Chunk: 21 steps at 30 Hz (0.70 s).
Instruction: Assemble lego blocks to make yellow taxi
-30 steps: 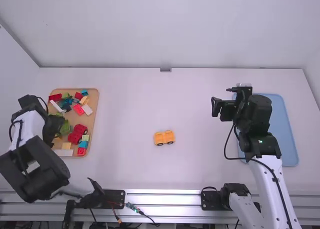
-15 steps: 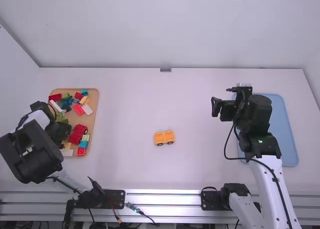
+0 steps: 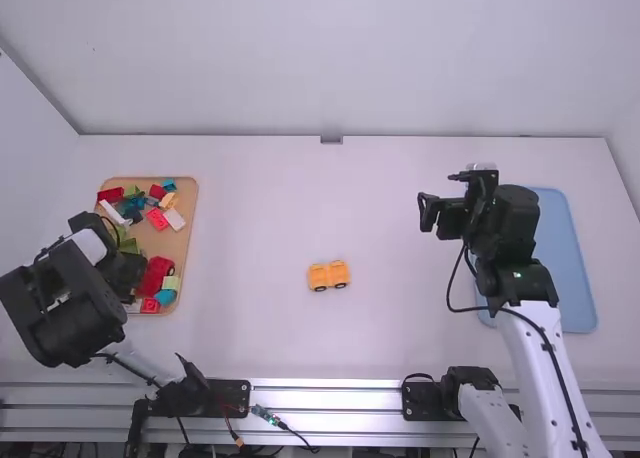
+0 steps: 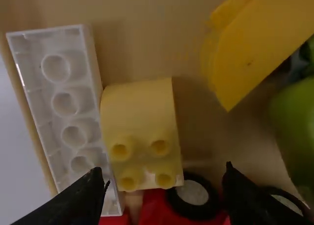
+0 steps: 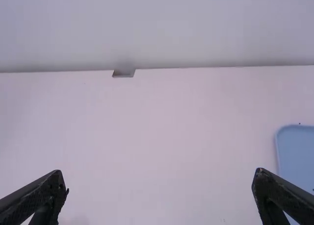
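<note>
A small orange-yellow toy vehicle (image 3: 328, 276) sits upright near the middle of the white bench (image 3: 390, 328), where it was a second earlier, as the left arm's claw (image 3: 124, 270) has shifted slightly to the right over the wooden tray (image 3: 190, 218). Inside the tray, a red block (image 3: 150, 305) near the close edge has moved left, and a blue block (image 3: 165, 297) has slid toward that edge. The right arm's claw (image 3: 438, 194) has edged slightly left.

The vehicle's long axis runs left to right across the bench, with two dark wheels facing the arms' bases; which end is its front cannot be told.

To its left, the left claw is part open, its fingers spread above a pale yellow block (image 4: 140, 126) that lies studs up against a long white block (image 4: 66, 102). A red vehicle (image 3: 156, 274) lies beside the claw. To the orange-yellow vehicle's right, the right claw stands wide above the bench, beside a blue tray (image 3: 570, 268).
</note>
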Each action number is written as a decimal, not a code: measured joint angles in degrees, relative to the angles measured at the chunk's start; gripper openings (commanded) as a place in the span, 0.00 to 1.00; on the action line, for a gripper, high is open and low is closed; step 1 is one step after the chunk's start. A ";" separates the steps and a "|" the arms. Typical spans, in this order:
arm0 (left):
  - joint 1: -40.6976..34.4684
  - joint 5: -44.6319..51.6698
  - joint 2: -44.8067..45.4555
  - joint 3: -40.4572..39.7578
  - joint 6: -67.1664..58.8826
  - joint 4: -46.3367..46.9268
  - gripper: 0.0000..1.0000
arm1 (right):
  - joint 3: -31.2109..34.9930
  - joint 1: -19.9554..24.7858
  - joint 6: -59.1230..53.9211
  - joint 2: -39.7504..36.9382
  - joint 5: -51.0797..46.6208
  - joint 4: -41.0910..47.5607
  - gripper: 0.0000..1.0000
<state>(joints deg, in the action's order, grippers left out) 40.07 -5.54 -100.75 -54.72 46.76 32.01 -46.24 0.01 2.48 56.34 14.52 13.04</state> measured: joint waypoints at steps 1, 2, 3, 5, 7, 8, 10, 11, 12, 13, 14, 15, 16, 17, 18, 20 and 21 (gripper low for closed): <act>0.00 -0.02 0.00 0.00 -0.02 -0.04 0.64 | 0.00 0.00 -0.07 0.02 0.13 0.02 0.99; 0.00 -0.07 -0.02 0.00 -0.02 -0.31 0.64 | 0.00 0.00 -0.11 0.00 0.17 0.02 0.99; 0.00 -0.20 0.00 0.00 -0.02 -0.48 0.64 | 0.00 0.00 -0.09 0.00 0.20 0.00 0.99; 0.00 -0.48 -0.02 0.00 -0.02 -1.07 0.64 | 0.00 0.00 -0.11 0.00 0.15 0.02 0.99; 0.00 -0.66 -0.02 0.00 0.00 -1.55 0.64 | 0.00 0.00 -0.11 0.02 0.17 0.02 0.99; 0.00 -0.66 -0.02 0.00 0.00 -1.62 0.64 | 0.00 0.00 -0.09 0.02 0.17 0.02 0.99; 0.00 -0.68 0.00 0.00 -0.02 -1.66 0.64 | 0.00 0.00 -0.09 0.00 0.24 0.02 0.99; 0.07 -0.68 0.00 0.00 0.00 -1.57 0.64 | 0.00 0.00 -0.22 0.02 0.26 0.00 0.99; 0.17 -0.68 0.00 0.00 0.00 -1.53 0.64 | 0.00 0.00 -0.33 0.02 0.31 0.02 0.99; 0.22 -0.68 -0.02 -0.02 0.00 -1.40 0.63 | 0.00 0.00 -0.50 0.02 0.33 0.00 0.99; 0.22 -0.68 0.00 -0.02 -0.02 -1.46 0.63 | 0.00 0.00 -0.55 0.00 0.33 0.02 0.99; 0.22 -0.68 -0.02 -0.04 0.00 -1.49 0.62 | 0.00 0.00 -0.59 0.00 0.33 0.02 0.99; 0.22 -0.68 0.00 -0.04 0.00 -1.70 0.57 | 0.00 0.00 -0.68 0.02 0.33 0.00 0.99; 0.22 -0.70 -0.02 -0.04 -0.07 -2.10 0.55 | 0.00 0.00 -0.72 0.02 0.33 0.02 0.99; 0.22 -0.87 0.00 -0.04 0.00 -2.56 0.55 | 0.00 0.00 -0.74 0.02 0.31 0.00 0.99; 0.22 -1.57 -0.02 -0.04 0.02 -3.43 0.55 | 0.00 0.00 -0.76 0.00 0.33 0.00 0.99; 0.22 -1.62 -0.02 -0.04 0.00 -3.56 0.55 | 0.00 0.00 -0.79 0.00 0.31 0.00 0.99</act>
<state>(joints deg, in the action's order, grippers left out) 40.29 -7.16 -100.77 -54.76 46.76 28.45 -46.24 0.01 1.69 56.34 14.83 13.04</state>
